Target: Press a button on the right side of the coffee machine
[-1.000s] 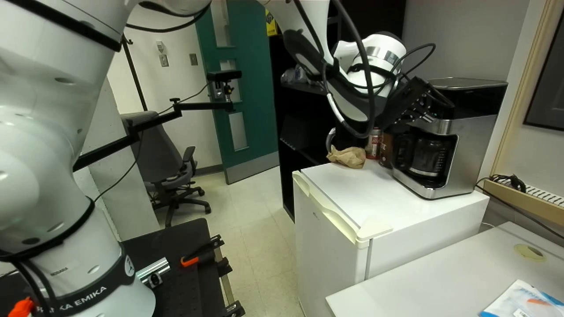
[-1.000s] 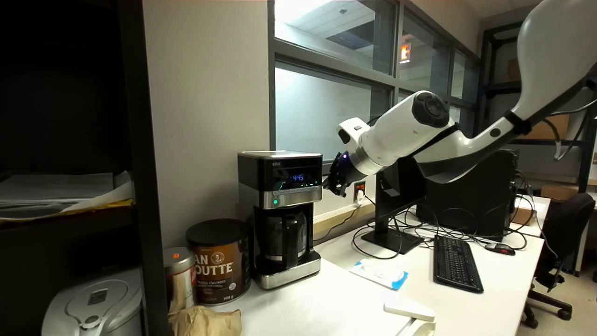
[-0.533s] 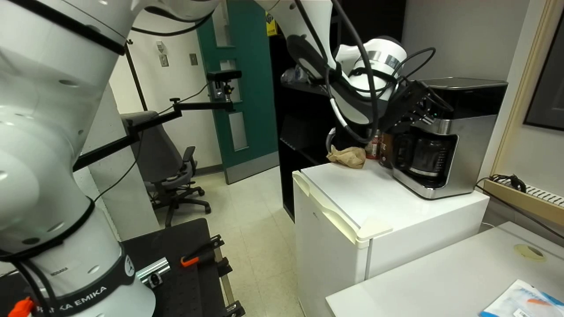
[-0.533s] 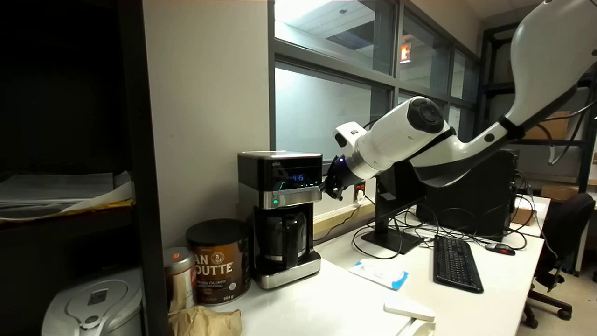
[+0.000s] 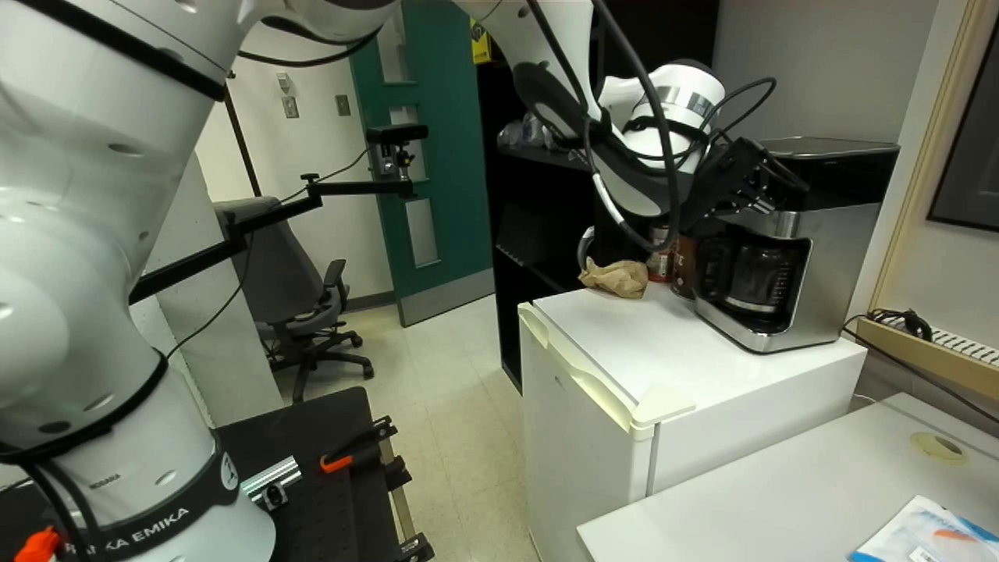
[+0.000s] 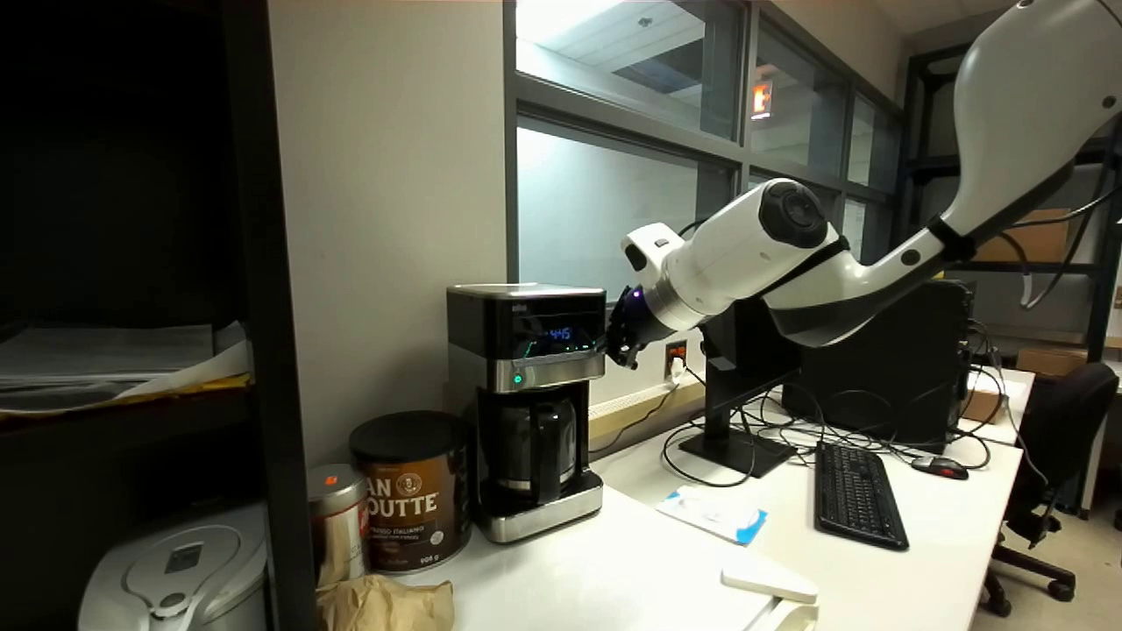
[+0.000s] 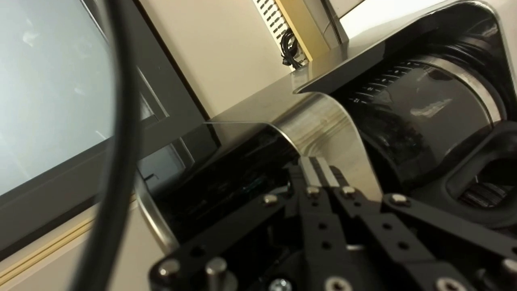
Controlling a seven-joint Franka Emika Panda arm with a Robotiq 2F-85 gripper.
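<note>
The coffee machine [image 5: 839, 273] is boxy, with a black upper panel, steel sides and a dark glass carafe [image 5: 755, 277]. In an exterior view the front of the coffee machine [image 6: 478, 329] shows a lit clock, small lit marks at the panel's right [image 6: 578, 348] and a green-lit round button [image 6: 518, 379]. My gripper [image 5: 766, 206] is shut and empty in front of the panel's right part; the gripper also shows at the machine's right edge [image 6: 614, 350]. In the wrist view the fingertips [image 7: 318, 171] lie over the border of black panel and silver band [image 7: 339, 133]. Contact cannot be told.
The machine stands on a white fridge [image 5: 624, 351]. A brown coffee can [image 6: 412, 499], a smaller tin [image 6: 340, 526] and a crumpled paper bag [image 6: 386, 603] stand beside it. A wall and window lie behind. A desk [image 5: 819, 484] adjoins the fridge.
The arm has moved closer to the coffee machine's right front. The gripper dipped slightly, then rose a little. The machine has not moved.
</note>
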